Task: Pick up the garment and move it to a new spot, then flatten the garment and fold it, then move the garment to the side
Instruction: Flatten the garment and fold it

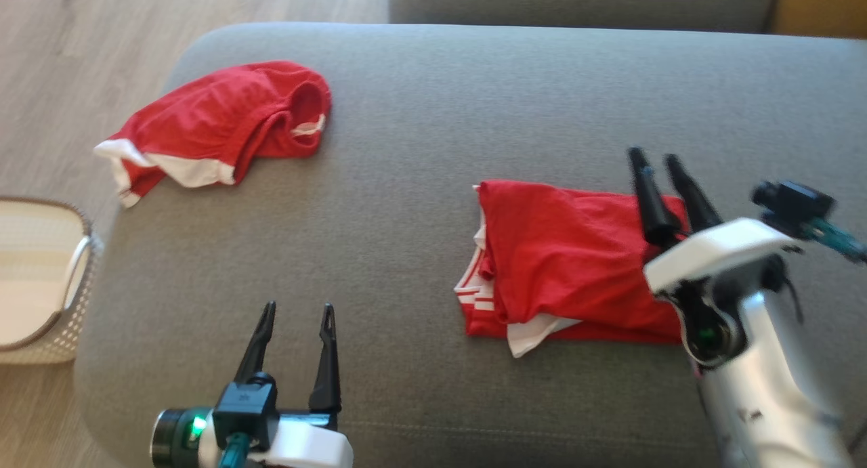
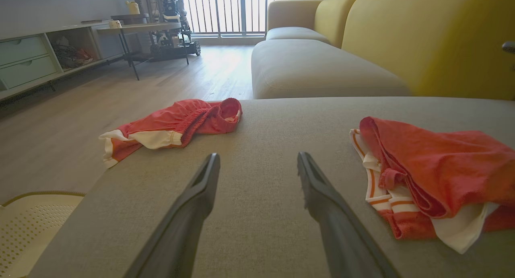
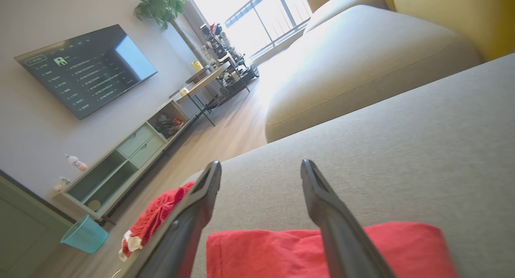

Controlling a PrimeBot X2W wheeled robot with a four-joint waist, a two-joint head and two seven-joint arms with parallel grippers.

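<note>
Wrist housing on my right arm blocks the near right corner of the folded red garment [image 1: 569, 258], so I cannot tell how that corner lies, and blur smears that arm in the head view. My left arm is cut off at the bottom of the frame; just its wrist and claw show.

Over the near edge of the grey cushion [image 1: 420, 150], left of centre, the left gripper [image 1: 299, 307] hovers low and points toward the far edge. Its two fingers are spread wide with nothing between them. Bare fabric runs ahead of it and across the cushion's middle, so there is plenty of free room.

On the cushion's right half lies the folded garment, with white and striped trim poking out along its left and near sides. The right gripper [image 1: 653, 155] reaches over that garment's right end, fingers wide apart and empty, tips past its far edge above bare cushion. Whether the fingers graze the cloth I cannot tell.

Off the cushion's left edge a pale perforated basket [image 1: 71, 319] stands on the floor, partly cropped. At the cushion's far left corner lies a crumpled red garment [image 1: 223, 122], its white hem hanging over the edge.
</note>
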